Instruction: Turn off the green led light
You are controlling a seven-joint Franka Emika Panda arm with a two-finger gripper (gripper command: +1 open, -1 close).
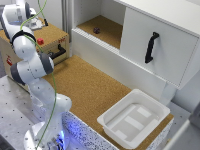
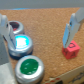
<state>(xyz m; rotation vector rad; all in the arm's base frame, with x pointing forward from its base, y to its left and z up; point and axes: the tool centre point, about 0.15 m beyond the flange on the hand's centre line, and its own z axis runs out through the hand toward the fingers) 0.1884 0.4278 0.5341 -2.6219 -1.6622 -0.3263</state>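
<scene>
The claw [image 2: 41, 30] stands released, its two fingers [image 2: 71, 27] spread wide apart with nothing between them, hanging above the cork-topped bench [image 1: 87, 87]. In the wrist view three round buttons sit in a row in metal collars along one edge of the cork. The green button [image 2: 29, 66] has a dark, glossy green cap. The blue button [image 2: 21, 42] next to it glows bright cyan. The third button [image 2: 14, 26] is partly hidden behind one finger and its colour is hard to tell. A small red cube [image 2: 70, 50] lies on the cork just beside the other finger, well apart from the buttons.

In the exterior view the arm [image 1: 31, 67] reaches toward the far corner of the bench, near a wooden box [image 1: 52, 45] with a red cube on top. The buttons themselves are hidden behind the arm there. A white tray [image 1: 152, 105] sits at the opposite corner, beneath a white cabinet [image 1: 165, 45] with a black handle.

The green button looks like a rigid plastic cap fixed in a stiff housing; it probably gives a short, springy travel and will not shift sideways. It is not a thing to grasp: a fingertip pressed straight down on the middle of the cap should serve. The cap looks smooth, so an off-centre touch may slide onto the collar or the neighbouring blue button.
</scene>
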